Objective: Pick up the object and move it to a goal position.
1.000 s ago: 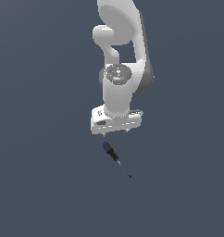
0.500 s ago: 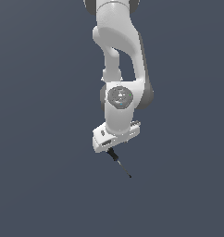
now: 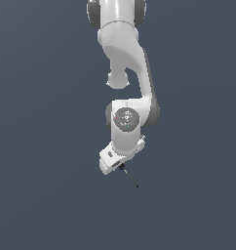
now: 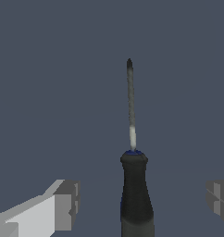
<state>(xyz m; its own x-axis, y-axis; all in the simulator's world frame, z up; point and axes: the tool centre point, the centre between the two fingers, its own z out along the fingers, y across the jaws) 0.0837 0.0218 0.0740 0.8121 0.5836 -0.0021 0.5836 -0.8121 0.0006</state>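
Observation:
The screwdriver (image 3: 128, 177) lies on the dark grey floor, with its thin dark shaft pointing away from the hand. In the wrist view its black handle (image 4: 136, 194) with a blue ring meets the shaft (image 4: 131, 106). My gripper (image 3: 115, 165) is tilted and low over the handle end, which it partly hides. In the wrist view the gripper (image 4: 141, 199) is open. One grey fingertip (image 4: 65, 203) and the other (image 4: 219, 199) stand on either side of the handle, with a clear gap on both sides.
The plain dark grey floor (image 3: 47, 195) fills both views. The white arm (image 3: 125, 73) rises above the gripper. No other object shows.
The hand has come down and tilted over the screwdriver's handle. The screwdriver has not moved.

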